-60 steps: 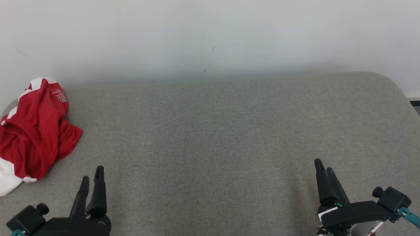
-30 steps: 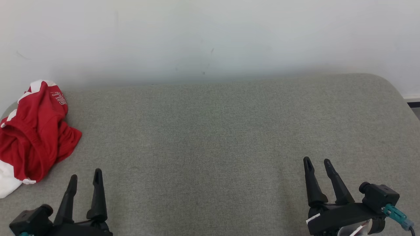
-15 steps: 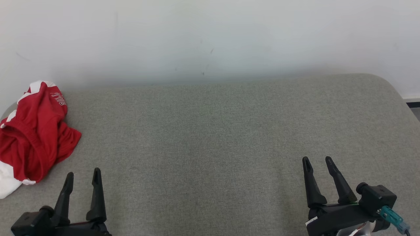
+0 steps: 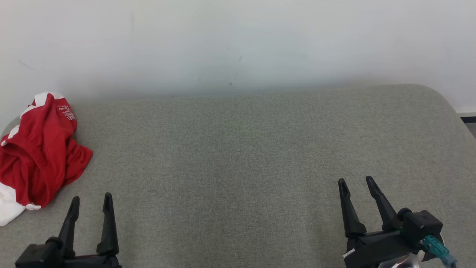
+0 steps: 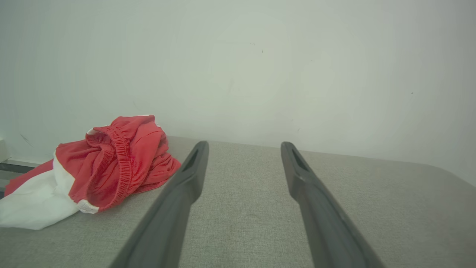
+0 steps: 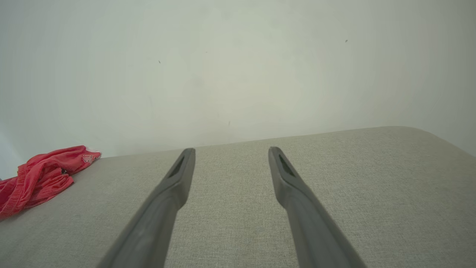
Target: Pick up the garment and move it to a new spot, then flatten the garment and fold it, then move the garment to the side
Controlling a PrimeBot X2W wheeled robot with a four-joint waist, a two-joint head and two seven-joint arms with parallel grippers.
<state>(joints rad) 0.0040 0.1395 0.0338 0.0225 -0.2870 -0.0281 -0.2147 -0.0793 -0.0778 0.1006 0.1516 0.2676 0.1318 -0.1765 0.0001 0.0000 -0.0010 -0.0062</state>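
Head view downward, wrist views low, sharing garment (image 4: 41, 156)

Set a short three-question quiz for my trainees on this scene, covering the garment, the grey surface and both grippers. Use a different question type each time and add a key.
1. True or false: the red and white garment lies crumpled at the left end of the grey padded surface.
2. Choose one. The left gripper is: A) shut on the garment; B) open and clear of the garment; C) shut and empty.
3. Short answer: which is farther from the garment, the left gripper or the right gripper?

Key: 1 true; 2 B; 3 the right gripper.
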